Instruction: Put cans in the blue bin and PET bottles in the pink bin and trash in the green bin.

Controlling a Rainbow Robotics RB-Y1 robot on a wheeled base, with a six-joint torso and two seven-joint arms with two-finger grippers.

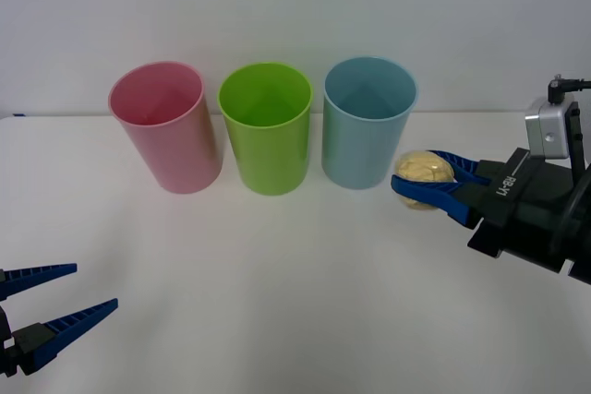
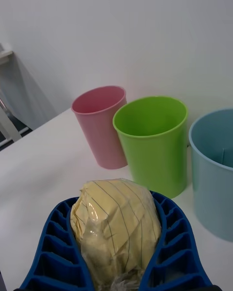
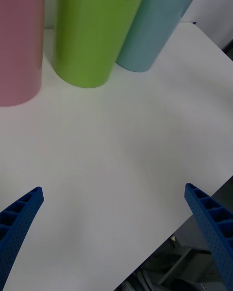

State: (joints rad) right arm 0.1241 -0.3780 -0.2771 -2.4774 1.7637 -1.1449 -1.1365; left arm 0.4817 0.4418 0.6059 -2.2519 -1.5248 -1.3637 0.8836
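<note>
The trash [image 1: 424, 173], a crumpled pale-yellow ball, sits clamped between the blue ribbed fingers of the right gripper [image 1: 427, 184], just beside the blue bin [image 1: 367, 126] on its right side and higher than its rim. From the right wrist view the wad [image 2: 115, 228] fills the gap between the two fingers, which wrap both its flanks, so the grip looks firm.

The three bins stand upright in a row at the back of the bench [image 1: 277, 302]: the pink bin [image 1: 166, 131] on the left, the green bin [image 1: 268, 131] in the middle, the blue one on the right, each close to its neighbour.

The step in hand appears to be the carry of the trash to its bin. The next move calls for travel leftward over the blue bin to stop above the green mouth before release.

The left gripper [image 1: 51, 306] waits low at the near left of the bench, fingers spread wide and holding nothing.
</note>
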